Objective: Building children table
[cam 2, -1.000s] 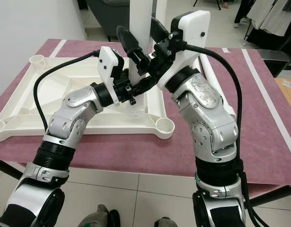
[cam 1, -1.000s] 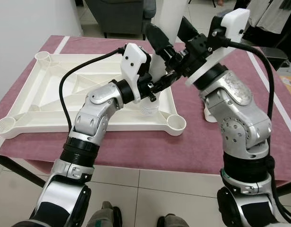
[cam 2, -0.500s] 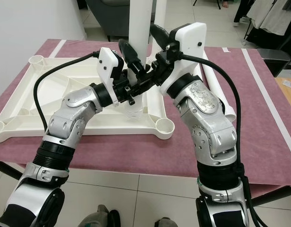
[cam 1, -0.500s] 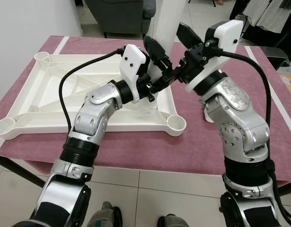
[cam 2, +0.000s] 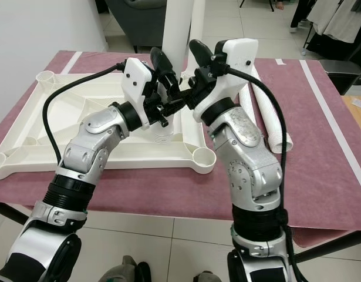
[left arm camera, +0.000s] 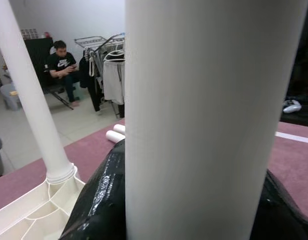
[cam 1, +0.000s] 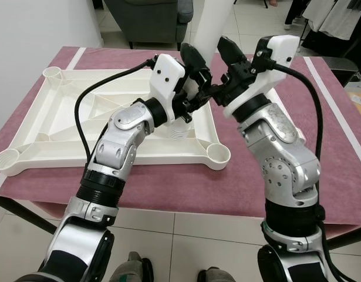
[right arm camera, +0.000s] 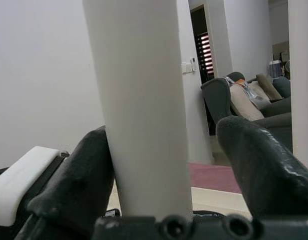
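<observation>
The white table top lies upside down on the maroon-covered table. A white table leg stands upright over its near right part, threaded end down on the underside. My left gripper is shut on this leg; in the left wrist view the leg sits between both black fingers. My right gripper reaches in from the right a little higher up. It is open around the leg, with one finger against it and a gap to the other finger.
Another leg stands mounted in a far corner of the table top. Spare legs lie on the cloth to the right. Open corner sockets face up. An armchair stands behind the table, and a person sits far off.
My right gripper has moved down a little, and its open fingers still straddle the leg. The left gripper has kept its hold on the leg.
</observation>
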### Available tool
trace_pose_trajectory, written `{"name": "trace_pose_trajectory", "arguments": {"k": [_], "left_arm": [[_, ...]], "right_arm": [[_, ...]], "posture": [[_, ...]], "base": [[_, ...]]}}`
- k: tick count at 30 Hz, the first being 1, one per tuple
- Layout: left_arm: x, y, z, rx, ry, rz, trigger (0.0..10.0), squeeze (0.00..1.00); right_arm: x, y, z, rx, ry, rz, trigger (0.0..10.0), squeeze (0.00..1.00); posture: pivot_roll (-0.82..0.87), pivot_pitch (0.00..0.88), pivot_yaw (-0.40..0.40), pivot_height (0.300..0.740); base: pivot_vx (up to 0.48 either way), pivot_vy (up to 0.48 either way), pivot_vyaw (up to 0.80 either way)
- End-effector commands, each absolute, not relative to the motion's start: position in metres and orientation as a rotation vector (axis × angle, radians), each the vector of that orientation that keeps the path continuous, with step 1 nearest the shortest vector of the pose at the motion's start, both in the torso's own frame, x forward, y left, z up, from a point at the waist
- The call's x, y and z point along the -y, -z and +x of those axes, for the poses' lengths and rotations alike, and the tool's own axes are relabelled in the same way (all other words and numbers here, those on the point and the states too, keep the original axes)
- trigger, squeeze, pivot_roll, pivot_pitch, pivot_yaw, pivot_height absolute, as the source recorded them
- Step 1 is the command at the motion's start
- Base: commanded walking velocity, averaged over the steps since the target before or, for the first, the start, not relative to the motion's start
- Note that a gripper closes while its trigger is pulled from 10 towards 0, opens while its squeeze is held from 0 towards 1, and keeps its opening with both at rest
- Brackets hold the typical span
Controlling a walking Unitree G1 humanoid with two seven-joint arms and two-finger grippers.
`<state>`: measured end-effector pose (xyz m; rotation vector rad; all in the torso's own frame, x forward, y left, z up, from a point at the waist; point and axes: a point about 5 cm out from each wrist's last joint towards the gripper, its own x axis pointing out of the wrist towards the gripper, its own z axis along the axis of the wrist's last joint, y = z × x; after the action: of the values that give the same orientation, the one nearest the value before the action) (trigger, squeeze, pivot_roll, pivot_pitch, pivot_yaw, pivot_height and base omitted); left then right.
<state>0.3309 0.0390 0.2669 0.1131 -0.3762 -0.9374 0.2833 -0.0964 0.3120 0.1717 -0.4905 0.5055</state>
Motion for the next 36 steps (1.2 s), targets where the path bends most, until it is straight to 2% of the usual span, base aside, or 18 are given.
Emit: {"name": "trace_pose_trajectory", "arguments": {"k": [1, 6, 7, 10, 11, 12, 13, 21, 22, 24, 26, 29, 34, 35, 36], "left_arm": [[-0.044, -0.280, 0.326, 0.484, 0.942, 0.136, 0.0, 0.00], [-0.040, -0.276, 0.323, 0.481, 0.955, 0.154, 0.0, 0.00], [-0.038, -0.274, 0.323, 0.478, 0.950, 0.175, 5.5, 0.00], [-0.038, -0.273, 0.323, 0.477, 0.946, 0.190, 5.5, 0.00], [-0.038, -0.273, 0.324, 0.477, 0.934, 0.190, 10.0, 0.00], [-0.038, -0.273, 0.324, 0.477, 0.934, 0.190, 10.0, 0.00], [-0.038, -0.273, 0.326, 0.473, 0.921, 0.174, 10.0, 1.00], [-0.044, -0.277, 0.326, 0.478, 0.905, 0.096, 10.0, 1.00], [-0.047, -0.280, 0.324, 0.488, 0.909, 0.081, 10.0, 0.00], [-0.052, -0.281, 0.324, 0.482, 0.905, 0.070, 10.0, 0.00], [-0.071, -0.280, 0.322, 0.454, 0.910, 0.079, 10.0, 0.00], [-0.076, -0.278, 0.322, 0.437, 0.908, 0.096, 10.0, 0.00], [-0.094, -0.247, 0.316, 0.298, 0.935, 0.311, 10.0, 0.00], [-0.100, -0.231, 0.313, 0.230, 0.952, 0.373, 10.0, 0.00], [-0.100, -0.231, 0.313, 0.230, 0.952, 0.373, 10.0, 0.00]], "right_arm": [[0.129, -0.302, 0.296, 0.444, -0.239, 0.178, 0.0, 0.00], [0.129, -0.304, 0.295, 0.467, -0.222, 0.200, 0.0, 0.00], [0.129, -0.305, 0.295, 0.473, -0.225, 0.206, 0.0, 0.00], [0.129, -0.305, 0.294, 0.477, -0.226, 0.209, 0.0, 0.00], [0.129, -0.306, 0.294, 0.480, -0.229, 0.214, 0.0, 0.00], [0.129, -0.306, 0.294, 0.480, -0.229, 0.214, 0.0, 0.00], [0.129, -0.306, 0.294, 0.482, -0.230, 0.217, 0.0, 0.00], [0.131, -0.309, 0.293, 0.509, -0.207, 0.182, 0.0, 0.00], [0.133, -0.311, 0.293, 0.522, -0.193, 0.152, 0.0, 0.00], [0.135, -0.312, 0.293, 0.533, -0.185, 0.130, 0.0, 0.00], [0.141, -0.320, 0.288, 0.571, -0.235, 0.051, 0.0, 0.00], [0.140, -0.322, 0.286, 0.575, -0.266, 0.022, 0.0, 0.00], [0.139, -0.324, 0.276, 0.567, -0.365, -0.087, 0.0, 0.00], [0.139, -0.321, 0.272, 0.552, -0.403, -0.101, 10.0, 0.00], [0.139, -0.321, 0.272, 0.552, -0.403, -0.101, 10.0, 0.00]], "posture": [[-0.11, 0.066, 0.092, 0.740], [-0.10, 0.068, 0.092, 0.740], [-0.10, 0.068, 0.092, 0.740], [-0.10, 0.068, 0.092, 0.740], [-0.10, 0.068, 0.092, 0.740], [-0.10, 0.068, 0.092, 0.740], [-0.10, 0.069, 0.091, 0.740], [-0.10, 0.073, 0.093, 0.740], [-0.10, 0.074, 0.094, 0.740], [-0.10, 0.076, 0.096, 0.740], [-0.09, 0.079, 0.100, 0.740], [-0.09, 0.079, 0.103, 0.740], [-0.08, 0.080, 0.103, 0.740], [-0.07, 0.079, 0.100, 0.740], [-0.07, 0.079, 0.100, 0.740]], "base": [[0.000, 0.000, 0.00], [0.000, 0.000, 0.00], [0.000, 0.000, 0.00], [0.000, 0.000, 0.00], [0.000, 0.000, 0.00], [0.000, 0.000, 0.00], [0.000, 0.000, 0.00], [0.000, 0.000, 0.00], [0.000, 0.000, 0.00], [0.000, 0.000, 0.00], [0.000, 0.000, 0.00], [0.000, 0.000, 0.00], [0.000, 0.000, 0.00], [0.000, 0.000, 0.00], [0.000, 0.000, 0.00]]}}
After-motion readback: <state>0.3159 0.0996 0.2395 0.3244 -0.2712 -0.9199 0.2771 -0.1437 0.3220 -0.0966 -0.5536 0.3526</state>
